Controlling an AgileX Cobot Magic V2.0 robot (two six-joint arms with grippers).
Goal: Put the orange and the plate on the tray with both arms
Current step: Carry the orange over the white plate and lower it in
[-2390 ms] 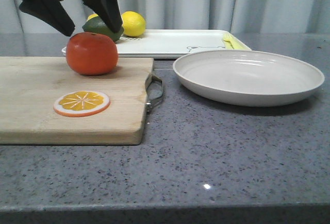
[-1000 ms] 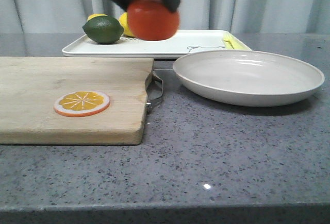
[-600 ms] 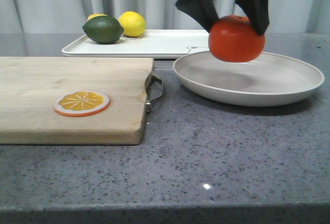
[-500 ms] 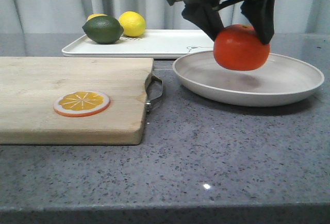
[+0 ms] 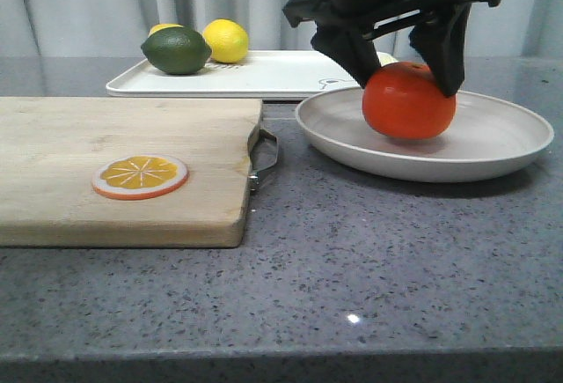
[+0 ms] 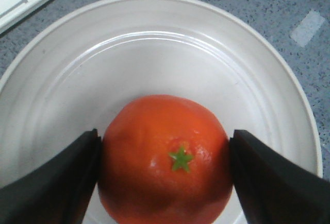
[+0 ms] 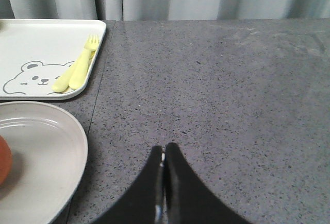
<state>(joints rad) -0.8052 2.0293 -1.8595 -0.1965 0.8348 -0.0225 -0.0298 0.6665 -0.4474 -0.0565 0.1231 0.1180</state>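
At far left we note a cutting board [image 5: 123,167] carrying an orange slice [image 5: 140,176]. Behind it, the tray [image 5: 264,75] holds a lime [image 5: 176,50] and lemon [image 5: 226,40]. Further right, the left gripper [image 5: 406,73] is clamped on the orange [image 5: 409,101], which sits in the plate [image 5: 493,150]. The right gripper [image 7: 164,170] has its fingers pressed together, holding nothing.

The front view sits low at the worktop [image 5: 352,260] edge, looking level and forward toward the curtain. The left wrist view looks straight down, close over the plate [image 6: 258,69] and orange [image 6: 165,157]. The right wrist view looks forward along the worktop; it shares the plate [image 7: 46,152] and tray [image 7: 46,44] with the front view.
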